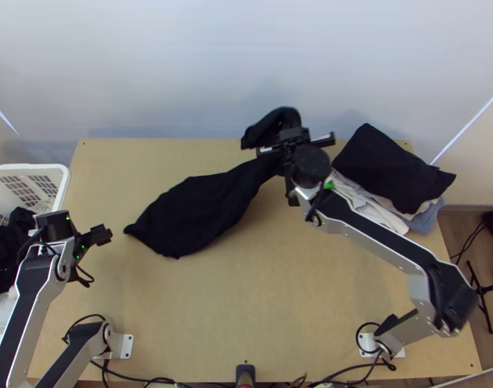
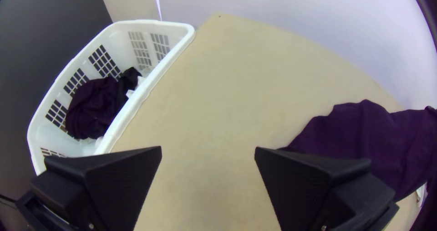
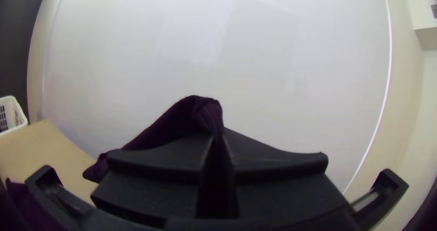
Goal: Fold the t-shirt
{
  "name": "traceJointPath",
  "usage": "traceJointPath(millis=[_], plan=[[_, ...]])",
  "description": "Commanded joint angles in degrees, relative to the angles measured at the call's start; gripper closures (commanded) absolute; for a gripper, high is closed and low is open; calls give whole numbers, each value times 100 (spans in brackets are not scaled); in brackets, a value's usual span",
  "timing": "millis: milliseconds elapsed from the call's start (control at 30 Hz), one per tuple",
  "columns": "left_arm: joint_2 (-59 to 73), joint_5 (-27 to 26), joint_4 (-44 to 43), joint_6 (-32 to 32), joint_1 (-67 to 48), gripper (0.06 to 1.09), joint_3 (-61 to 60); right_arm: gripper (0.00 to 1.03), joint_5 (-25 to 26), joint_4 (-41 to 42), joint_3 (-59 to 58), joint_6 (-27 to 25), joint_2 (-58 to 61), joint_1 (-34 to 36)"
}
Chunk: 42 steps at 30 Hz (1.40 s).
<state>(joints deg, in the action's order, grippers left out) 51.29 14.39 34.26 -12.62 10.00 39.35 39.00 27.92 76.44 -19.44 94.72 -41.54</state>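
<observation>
- Soft black t-shirt (image 1: 198, 210), leaf-shaped across the smooth wooden table (image 1: 278, 310), narrowing upward into the right gripper (image 1: 290, 137), whose broad fingers pinch it
- Left gripper (image 1: 104, 234): wedge-shaped fingers spread, near the lattice-walled basket (image 1: 64, 181)

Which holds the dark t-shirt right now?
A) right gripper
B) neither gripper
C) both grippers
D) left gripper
A: the right gripper's fingers are closed on the dark t-shirt, while the left gripper is open beside it with bare table between its fingers.
</observation>
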Motion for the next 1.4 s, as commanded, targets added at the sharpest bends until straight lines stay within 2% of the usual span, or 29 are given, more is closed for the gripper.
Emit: traceJointPath(millis=[0,133,267,467,733,1000,1167,1300,1367], plan=[[39,-77,-438,-74,-367,9,-7,100,-60,3,310,46,-612,-205],[48,-77,-605,-135,-569,9,11,100,-648,3,679,-236,-814,-654],[-49,-77,-614,-320,-604,9,2,100,-1097,3,1531,-517,-779,-944],[-242,-77,-693,-373,-604,9,-121,100,-1729,3,2771,-508,-577,-1243],[-216,-77,-816,-346,-613,9,-15,100,-2327,11,3579,-517,-410,-1998],[-101,-86,-930,-575,-736,9,-7,100,-2600,-32,4511,-499,-50,-2464],[-93,-86,-965,-645,-789,9,-95,100,-2617,-129,4748,-376,126,-2517],[-66,-86,-1071,-689,-851,9,-77,100,-2310,-199,3711,-130,82,-2227],[-49,-86,-1106,-715,-868,9,-59,100,-2213,-173,2858,529,-50,-1840]])
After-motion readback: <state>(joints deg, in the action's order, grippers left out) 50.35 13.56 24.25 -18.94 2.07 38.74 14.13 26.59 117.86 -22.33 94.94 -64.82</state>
